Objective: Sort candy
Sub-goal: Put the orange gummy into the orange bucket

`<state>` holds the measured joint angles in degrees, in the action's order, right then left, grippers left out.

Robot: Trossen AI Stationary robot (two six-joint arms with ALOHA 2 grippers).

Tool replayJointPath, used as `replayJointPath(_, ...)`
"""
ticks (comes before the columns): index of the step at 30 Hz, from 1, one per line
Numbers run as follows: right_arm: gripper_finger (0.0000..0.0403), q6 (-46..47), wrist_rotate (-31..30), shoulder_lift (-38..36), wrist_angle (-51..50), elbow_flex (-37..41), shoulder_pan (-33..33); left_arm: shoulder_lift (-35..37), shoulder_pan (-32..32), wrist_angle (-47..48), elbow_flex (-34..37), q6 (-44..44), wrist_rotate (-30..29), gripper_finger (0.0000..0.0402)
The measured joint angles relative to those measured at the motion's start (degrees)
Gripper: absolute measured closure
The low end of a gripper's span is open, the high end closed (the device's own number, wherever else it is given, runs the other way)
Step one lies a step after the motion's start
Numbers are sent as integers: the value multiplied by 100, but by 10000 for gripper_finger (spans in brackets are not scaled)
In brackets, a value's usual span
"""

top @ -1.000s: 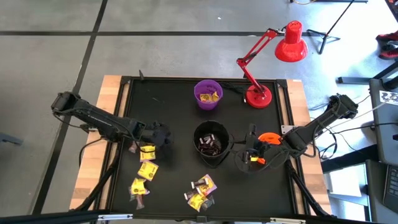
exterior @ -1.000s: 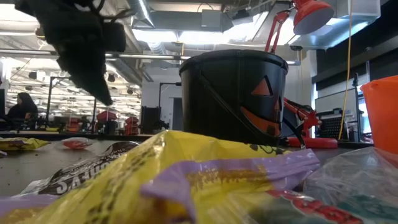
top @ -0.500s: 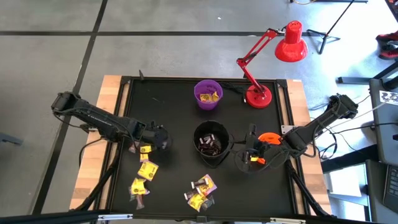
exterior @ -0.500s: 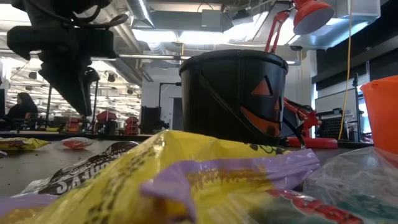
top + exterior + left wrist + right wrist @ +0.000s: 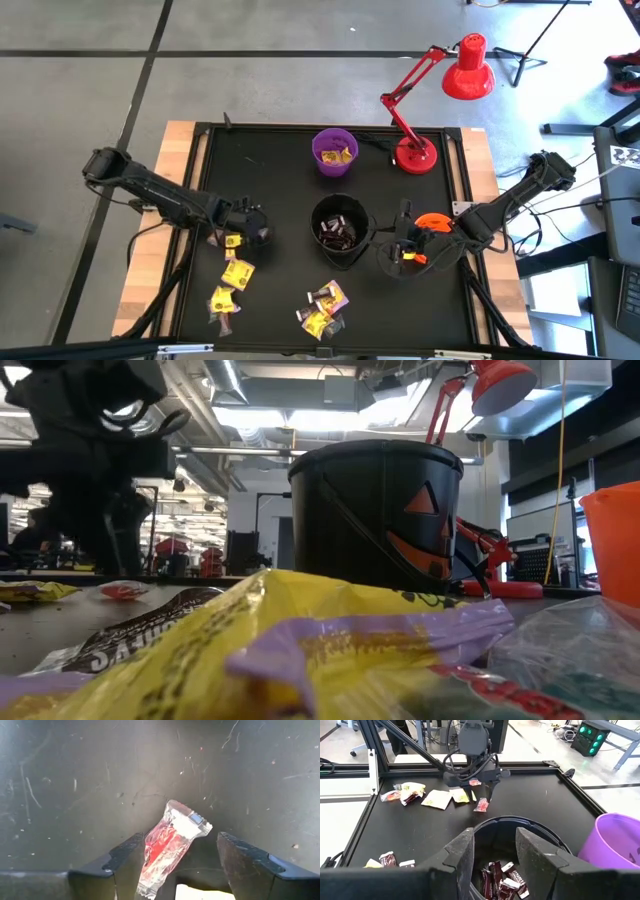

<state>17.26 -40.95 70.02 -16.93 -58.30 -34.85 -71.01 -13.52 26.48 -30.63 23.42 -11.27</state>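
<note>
A red wrapped candy (image 5: 170, 845) lies on the black table top. My left gripper (image 5: 180, 837) stands open above it, fingers pointing down, one on each side and not touching it. From the right wrist view the same candy (image 5: 482, 805) shows below the left gripper (image 5: 479, 782). More yellow and dark candy (image 5: 237, 270) lies near the front, with another heap (image 5: 325, 305) to its right. My right gripper (image 5: 398, 250) waits open beside the black bucket (image 5: 340, 232), which holds dark candy. The purple bowl (image 5: 335, 152) holds yellow candy.
An orange bowl (image 5: 432, 222) sits under my right arm, right of the bucket. A red desk lamp (image 5: 420, 150) stands at the far right of the table. A raised black frame (image 5: 205, 170) rims the table top. Bare surface lies between the purple bowl and the left edge.
My left gripper has swung from a tilt to pointing straight down over the red candy. Its fingers, shut a second ago, have opened wide. The right arm and the candy have stayed where they were.
</note>
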Motion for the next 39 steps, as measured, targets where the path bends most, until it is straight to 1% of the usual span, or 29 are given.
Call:
replayJointPath(6, 260, 0, 2, 0, 0, 0, -2, -1, 0, -623, 383, 2, -63, 168)
replayJointPath(9, 260, 0, 2, 0, 0, 0, -2, -1, 0, -722, 518, 38, -168, 180)
replayJointPath(12, 260, 0, 2, 1, 0, 0, 0, -1, 0, -713, 604, 177, -173, 200)
replayJointPath(14, 260, 2, 2, 0, 0, 0, 0, -1, 0, -713, 616, 305, -179, 219)
replayJointPath(17, 260, 2, 2, 2, 0, 0, 0, -1, 0, -732, 621, 339, -216, 257)
replayJointPath(22, 260, 2, 2, 2, 1, 0, -1, -1, 0, -880, 587, 343, -368, 343)
replayJointPath(24, 260, 2, 2, 2, 2, 0, -1, -1, 0, -926, 498, 343, -436, 379)
replayJointPath(26, 260, 2, 2, 2, 2, 0, 0, 18, 0, -943, 367, 343, -492, 393)
replayJointPath(32, 260, 2, -24, 2, 6, 0, 0, 59, 0, -940, -246, 74, -584, 394)
replayJointPath(39, 260, 2, -203, 7, 86, 0, 0, 60, -38, -958, -1331, -485, -601, 398)
